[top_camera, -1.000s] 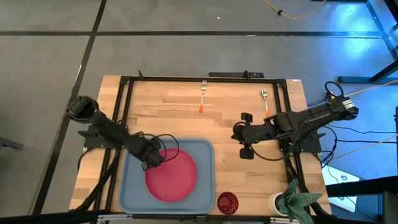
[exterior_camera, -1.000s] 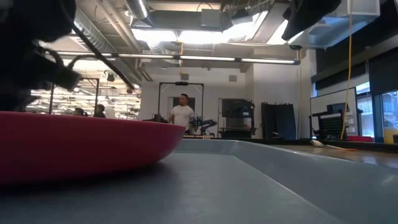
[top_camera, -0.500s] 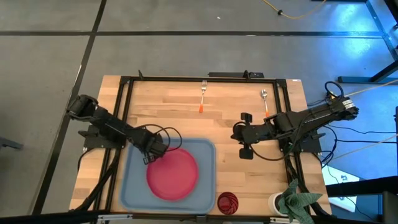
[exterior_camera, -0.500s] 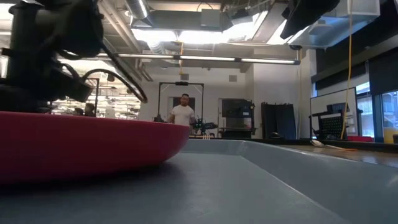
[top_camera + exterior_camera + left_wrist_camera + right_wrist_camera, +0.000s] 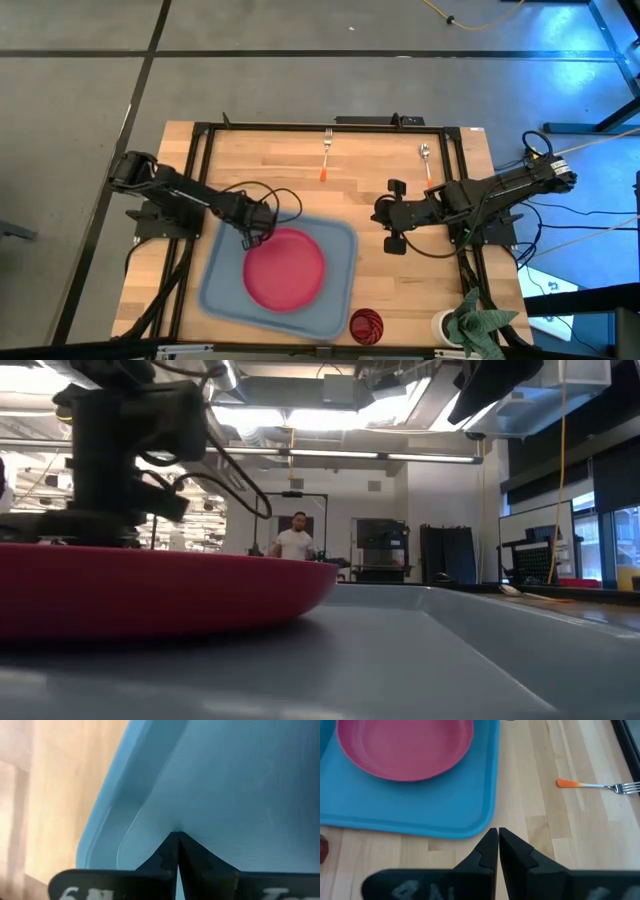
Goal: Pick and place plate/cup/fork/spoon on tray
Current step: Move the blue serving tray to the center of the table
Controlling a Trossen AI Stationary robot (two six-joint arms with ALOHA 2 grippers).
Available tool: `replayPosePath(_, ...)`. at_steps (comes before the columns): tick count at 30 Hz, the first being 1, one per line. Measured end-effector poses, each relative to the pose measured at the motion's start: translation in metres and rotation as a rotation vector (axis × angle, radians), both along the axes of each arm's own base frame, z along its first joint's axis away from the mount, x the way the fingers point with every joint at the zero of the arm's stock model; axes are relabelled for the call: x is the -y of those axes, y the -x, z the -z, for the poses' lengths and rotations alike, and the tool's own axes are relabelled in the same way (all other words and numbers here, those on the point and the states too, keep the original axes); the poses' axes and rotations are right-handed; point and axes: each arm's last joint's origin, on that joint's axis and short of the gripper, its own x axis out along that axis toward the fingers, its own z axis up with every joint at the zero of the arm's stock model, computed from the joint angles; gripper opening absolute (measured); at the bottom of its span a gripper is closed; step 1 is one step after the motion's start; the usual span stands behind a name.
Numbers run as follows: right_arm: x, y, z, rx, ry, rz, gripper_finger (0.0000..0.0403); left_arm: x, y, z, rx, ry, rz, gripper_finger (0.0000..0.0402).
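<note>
One item down so far: plate (image 5: 285, 271) sits on tray (image 5: 222, 290). Left gripper (image 5: 251, 237) clenched, pressing tray's far-left corner, so tray lies skewed on table (image 5: 380, 165). Right gripper (image 5: 393, 213) hangs mid-table, fingers together, nothing held. Cup (image 5: 366, 325) beside tray's near-right corner; fork (image 5: 326, 152) and spoon (image 5: 426, 163) at far edge. Next, I'd guess: square tray, grab cup.

- tray (image 5: 225, 295) slid toward the right arm's side of the counter and rotated, now skewed to the counter edges
- plate (image 5: 285, 270) rode along on it, same direction
- left gripper (image 5: 252, 238) moved with the tray, closed fingers pressed on the tray floor by its rim, arm more extended
</note>
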Motion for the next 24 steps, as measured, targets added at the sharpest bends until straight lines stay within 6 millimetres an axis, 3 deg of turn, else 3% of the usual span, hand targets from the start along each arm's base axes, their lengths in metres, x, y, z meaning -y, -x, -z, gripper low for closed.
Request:
replayPosePath(17,0.0,0.0,0.0,-0.006,0.002,-0.003,0.0021,-0.055,-0.018,-0.001,0.147,-0.146,-0.04,0.0)
replayPosePath(24,0.0,0.0,0.001,-0.006,-0.001,0.0,0.0021,-0.067,-0.025,-0.004,0.205,-0.165,-0.02,0.0)
